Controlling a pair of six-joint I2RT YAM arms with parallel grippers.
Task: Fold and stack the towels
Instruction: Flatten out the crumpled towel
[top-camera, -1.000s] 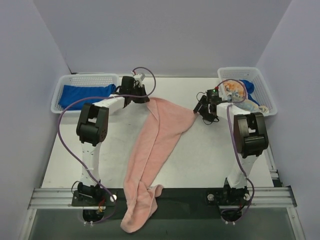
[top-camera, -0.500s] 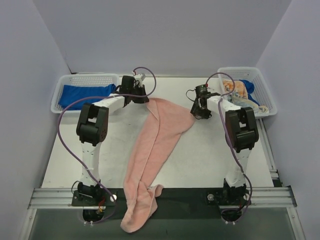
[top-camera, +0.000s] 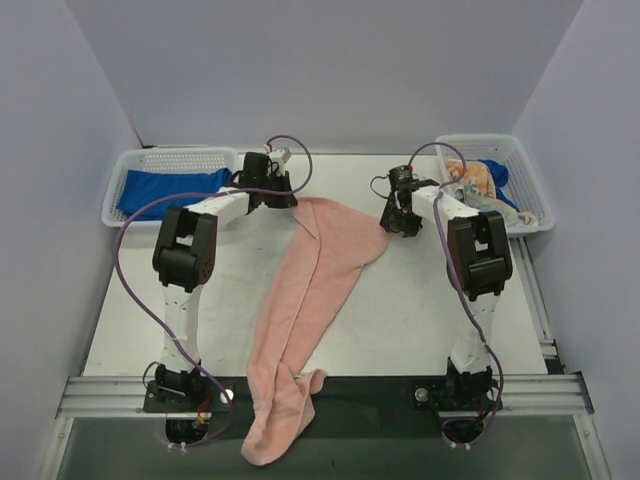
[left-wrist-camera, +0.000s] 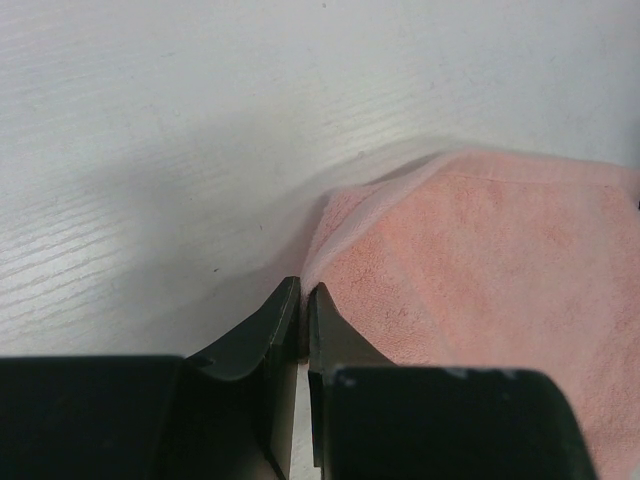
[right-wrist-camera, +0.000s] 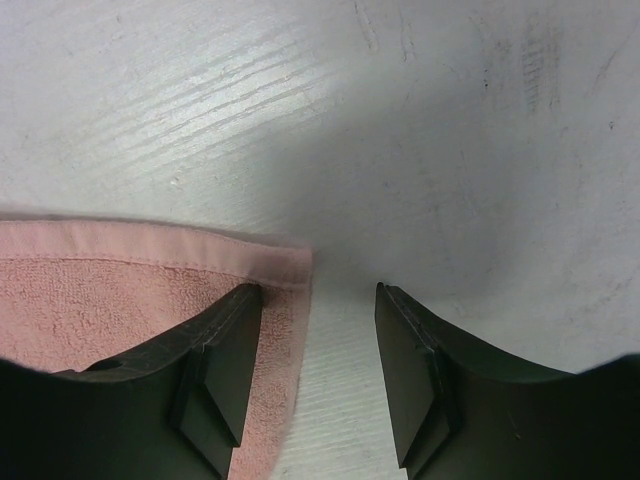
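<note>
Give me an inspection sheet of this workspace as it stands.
Surface: white table, faintly scuffed.
Job's things: pink towel lies lengthwise, tail over the near edge; blue towel in left basket; printed towel in right basket.
Clutter: nothing seen.
Pincers: left pincer shut on the pink towel's far-left corner; right pincer open, straddling its far-right corner.
Cables: purple cables hang in loose loops.
Surroundings: plain walls.

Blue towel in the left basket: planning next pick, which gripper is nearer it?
Left. The left gripper, shut on a pink towel corner, sits just right of the blue towel; the right gripper stands open at the pink towel's other corner, farther right.
</note>
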